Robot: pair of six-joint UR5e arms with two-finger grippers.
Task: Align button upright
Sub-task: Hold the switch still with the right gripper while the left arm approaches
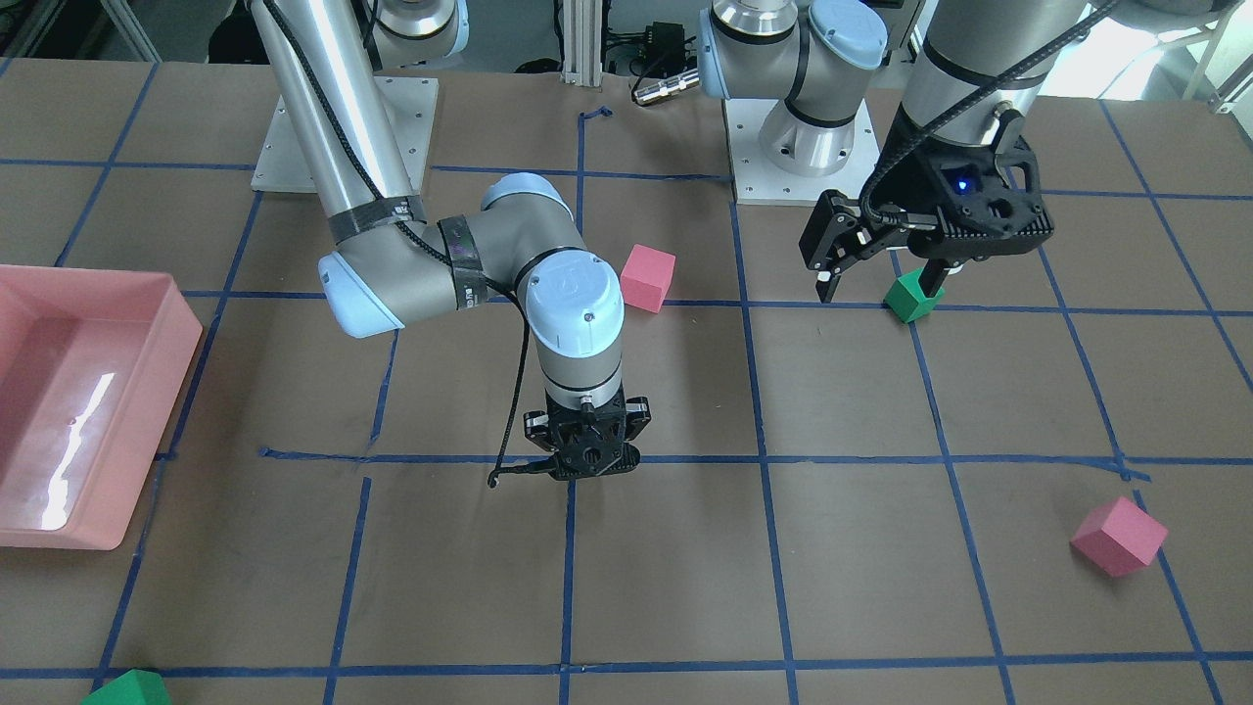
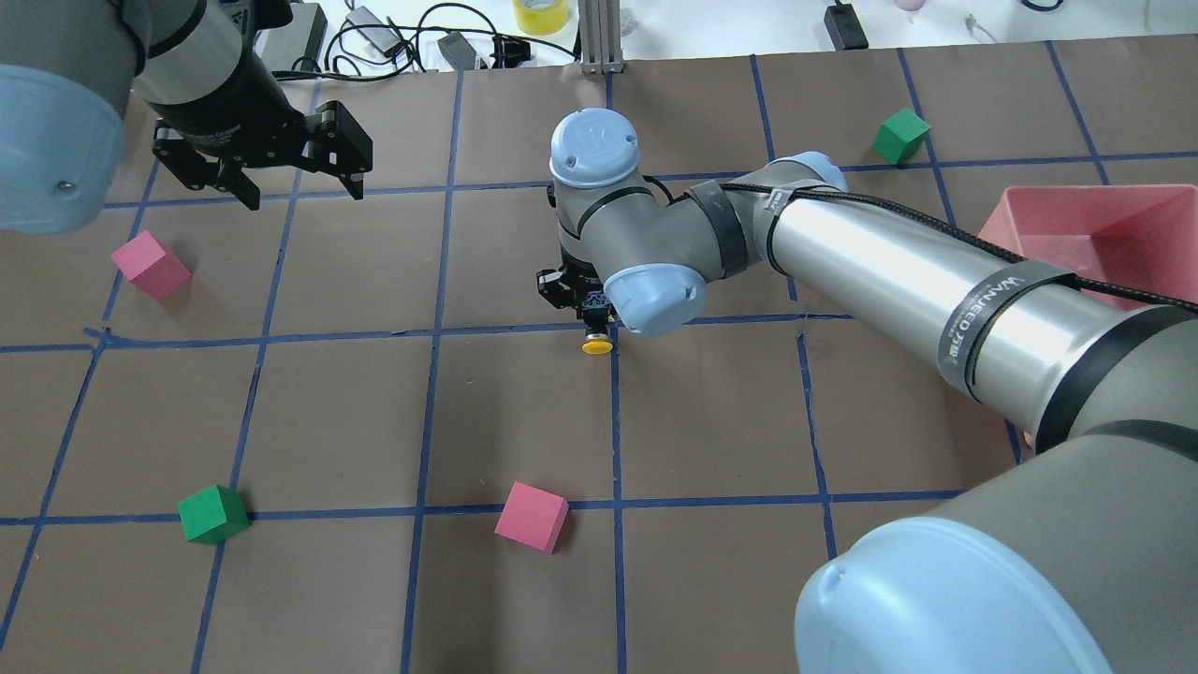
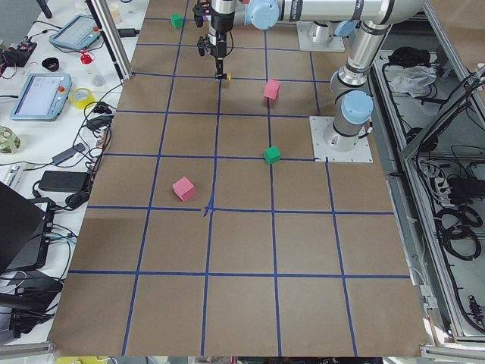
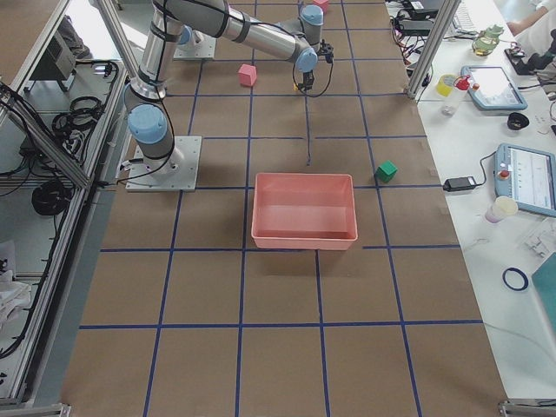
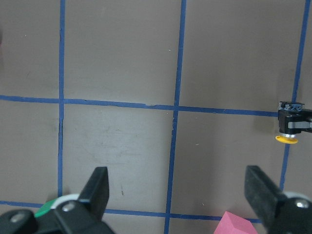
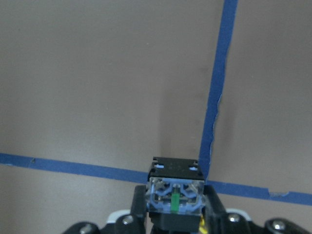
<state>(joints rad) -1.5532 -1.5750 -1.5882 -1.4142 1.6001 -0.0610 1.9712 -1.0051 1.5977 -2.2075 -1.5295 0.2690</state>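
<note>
The button (image 2: 596, 346) is held in my right gripper (image 2: 582, 314) near the table's middle, over a blue tape crossing. In the right wrist view its clear contact base (image 6: 174, 192) faces the camera between the fingers. Its yellow cap shows below the fingers in the overhead view and in the left wrist view (image 5: 286, 140). I cannot tell whether it touches the table. In the front view the right gripper (image 1: 584, 475) points straight down and hides the button. My left gripper (image 2: 301, 187) is open and empty, raised over bare table on the robot's left.
A pink tray (image 1: 181, 333) stands at the robot's right. Pink cubes (image 2: 150, 265) (image 2: 532, 517) and green cubes (image 2: 213, 514) (image 2: 901, 136) lie scattered on the brown, blue-taped table. Cables and tools lie beyond the far edge.
</note>
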